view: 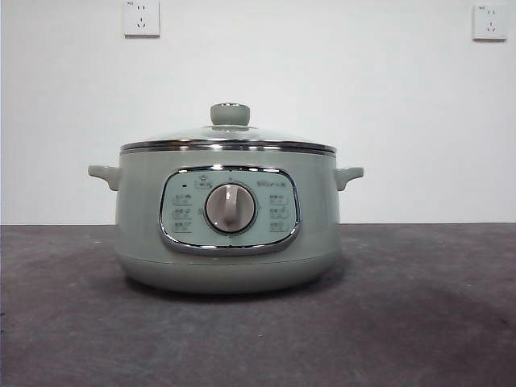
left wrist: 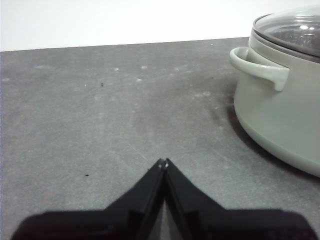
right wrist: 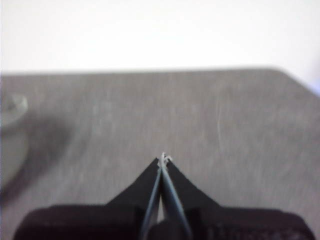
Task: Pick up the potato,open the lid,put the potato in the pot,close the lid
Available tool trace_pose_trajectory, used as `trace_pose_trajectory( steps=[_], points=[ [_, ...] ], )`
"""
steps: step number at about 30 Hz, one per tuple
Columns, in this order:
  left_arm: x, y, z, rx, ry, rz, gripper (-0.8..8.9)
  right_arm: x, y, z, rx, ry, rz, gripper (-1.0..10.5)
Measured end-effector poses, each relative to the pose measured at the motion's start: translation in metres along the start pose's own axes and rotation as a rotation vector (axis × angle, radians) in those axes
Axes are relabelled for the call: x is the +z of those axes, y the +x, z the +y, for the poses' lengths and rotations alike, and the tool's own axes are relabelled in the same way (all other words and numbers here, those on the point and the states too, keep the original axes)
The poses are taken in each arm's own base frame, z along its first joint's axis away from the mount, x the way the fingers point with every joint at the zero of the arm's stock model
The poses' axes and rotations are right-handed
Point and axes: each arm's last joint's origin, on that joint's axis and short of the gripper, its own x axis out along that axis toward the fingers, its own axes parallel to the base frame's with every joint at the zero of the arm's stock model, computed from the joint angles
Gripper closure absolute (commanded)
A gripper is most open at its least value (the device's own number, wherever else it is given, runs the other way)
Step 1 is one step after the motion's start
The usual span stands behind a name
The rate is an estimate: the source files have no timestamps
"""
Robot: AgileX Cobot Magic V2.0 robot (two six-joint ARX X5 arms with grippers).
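The sage-green pot (view: pixel 226 234) stands in the middle of the grey table, its dial panel facing the front view. The glass lid (view: pixel 229 139) with its pale green knob (view: pixel 230 114) rests shut on the pot. The potato is out of view in every frame. My left gripper (left wrist: pixel 163 161) is shut and empty, low over bare table beside the pot (left wrist: pixel 280 110), a short way from its side handle (left wrist: pixel 257 67). My right gripper (right wrist: pixel 163 159) is also shut and empty, over bare table, with a blurred edge of the pot (right wrist: pixel 11 135) off to one side.
Behind the table (view: pixel 435 322) rises a white wall with two power sockets (view: pixel 141 18) high up. Neither arm shows in the front view. In the right wrist view a corner of the table (right wrist: pixel 295 82) is visible.
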Motion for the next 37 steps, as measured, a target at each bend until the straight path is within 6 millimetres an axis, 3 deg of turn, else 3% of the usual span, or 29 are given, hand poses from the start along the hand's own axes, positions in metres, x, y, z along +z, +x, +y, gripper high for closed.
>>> trace_pose_trajectory(
  steps=[3, 9, 37],
  points=[
    [0.000, 0.000, 0.000, 0.000, 0.000, 0.000, 8.16, -0.018, 0.001, 0.000, 0.010, 0.000, 0.002, 9.5],
    [0.000, 0.000, 0.000, 0.000, 0.000, 0.000, 8.16, -0.035, 0.002, 0.000, 0.011, -0.003, 0.016, 9.5],
    [0.000, 0.000, 0.000, 0.000, 0.000, 0.001, 8.16, -0.035, 0.002, -0.002, 0.000, -0.027, 0.025, 9.5]
  ],
)
